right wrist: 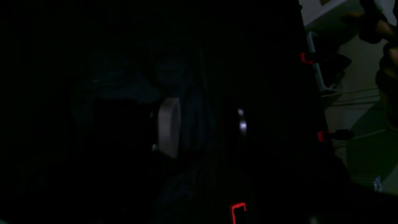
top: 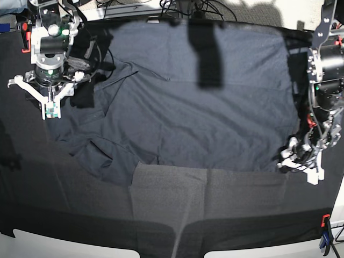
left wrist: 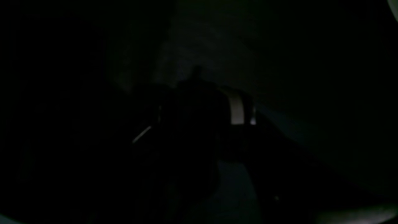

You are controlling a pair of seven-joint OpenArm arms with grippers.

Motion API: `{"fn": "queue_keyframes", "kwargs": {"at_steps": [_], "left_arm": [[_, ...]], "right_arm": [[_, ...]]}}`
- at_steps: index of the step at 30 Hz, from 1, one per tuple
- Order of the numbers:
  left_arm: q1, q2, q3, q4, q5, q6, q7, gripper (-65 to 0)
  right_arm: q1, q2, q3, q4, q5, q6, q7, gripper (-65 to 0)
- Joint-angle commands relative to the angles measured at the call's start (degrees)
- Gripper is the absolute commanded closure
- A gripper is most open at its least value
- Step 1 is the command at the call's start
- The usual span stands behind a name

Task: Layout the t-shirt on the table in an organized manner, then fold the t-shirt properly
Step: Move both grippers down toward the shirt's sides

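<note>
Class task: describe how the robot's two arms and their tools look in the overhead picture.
Both arms are black and silver-white, with white bracket-like fittings. The right arm has green lights and a white-framed tool. The left arm has loose black cables, red accents and a white tool.

Robotics lab bench: black-clothed table [top: 64, 215] with corner clamp [top: 324, 236], cables [top: 185, 6] at far edge

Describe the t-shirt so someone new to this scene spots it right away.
Look at the big table draped in black cloth. Spread across its middle and far half lies the t-shirt, a wide sheet of soft fabric, rumpled towards the base view's left. It is dark navy-grey and smooth, distinctly lighter than the black textured cloth beneath it.
</note>
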Motion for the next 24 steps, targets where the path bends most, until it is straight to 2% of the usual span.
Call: {"fn": "queue_keyframes", "kwargs": {"at_steps": [1,5,13,15,17,20,24], "left_arm": [[-1.4,0.1,-0.2,0.6,-0.1,-0.5,1.1,-21.5],[-1.4,0.8,-0.2,0.6,-1.6,-4.9,1.6,-21.5],[-1.4,0.2,-0.2,0.6,-1.5,-5.3,1.4,-21.2],[-1.4,0.2,-0.2,0.6,-1.5,-5.4,1.4,-13.8],[-1.4,0.2,-0.2,0.6,-1.0,-5.4,0.5,0.0],[-1.4,0.2,-0.2,0.6,-1.1,-5.4,-1.2,0.0],[-1.4,0.1,-0.2,0.6,-1.1,-5.4,-1.6,0.0]], "right_arm": [[0.2,0.6,0.3,0.9,-1.3,0.3,1.2,-22.8],[0.2,0.7,0.3,0.9,-1.3,0.3,1.2,-22.8],[0.2,0.6,0.3,0.9,-1.3,0.3,1.1,-22.8],[0.2,0.6,0.3,0.9,-1.3,0.4,1.0,-22.8],[0.2,0.6,0.3,0.9,-1.3,0.4,1.1,-22.8],[0.2,0.6,0.3,0.9,-1.3,0.4,2.5,-22.8],[1.2,0.6,0.3,0.0,0.7,0.4,9.7,-22.8]]}}
